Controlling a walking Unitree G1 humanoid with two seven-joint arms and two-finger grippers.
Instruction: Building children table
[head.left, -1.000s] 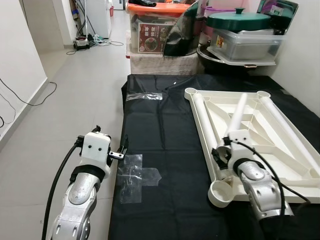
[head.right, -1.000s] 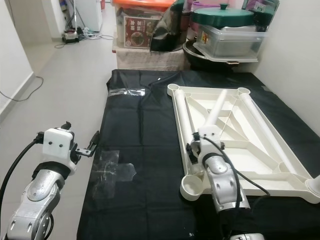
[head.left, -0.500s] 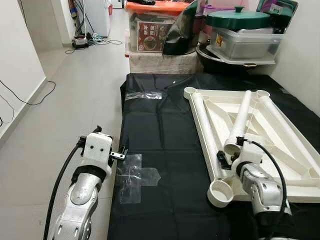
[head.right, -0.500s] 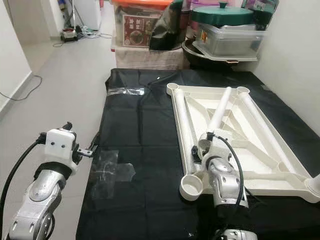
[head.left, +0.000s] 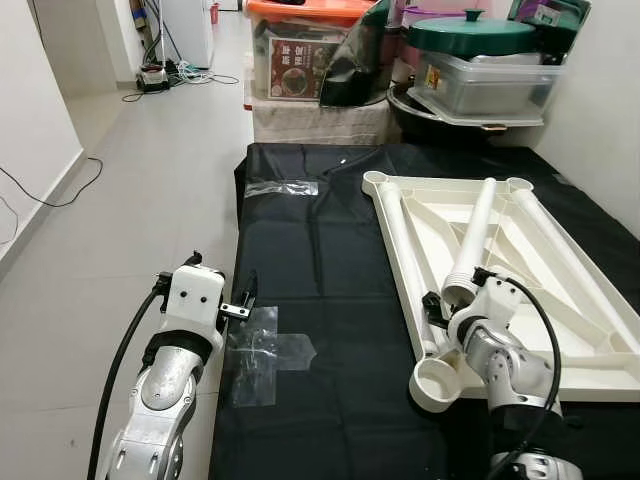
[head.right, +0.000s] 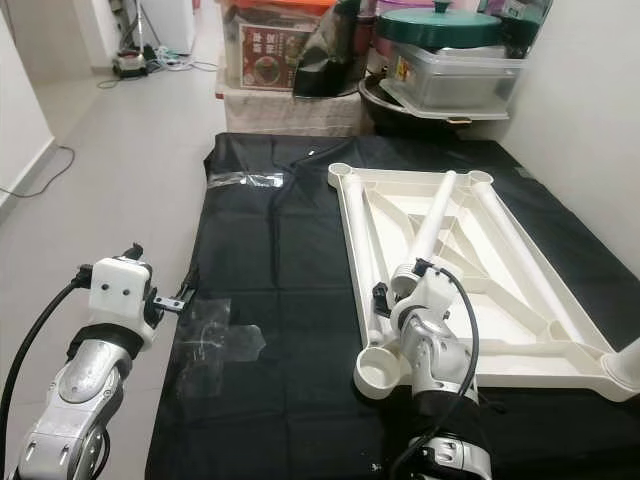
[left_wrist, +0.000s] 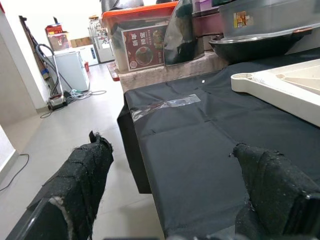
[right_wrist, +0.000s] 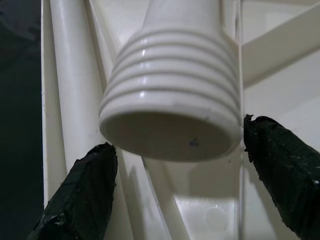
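Green-lidded pot (head.left: 476, 38) atop clear bin (head.left: 490, 88); orange-lidded box (head.left: 305, 55) beside.

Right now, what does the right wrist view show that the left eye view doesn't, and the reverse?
Right wrist view: the ridged, hollow end of the table leg up close, flanked by the open black fingers of the right pincer. Left eye view: the black sheet, the left pincer at its edge, storage boxes beyond. Both: the leg lying on the upturned tabletop.

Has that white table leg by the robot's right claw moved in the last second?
Yes. The table leg has swung: against the upside-down tabletop, its threaded end has shifted toward the right side rail, by the right claw.
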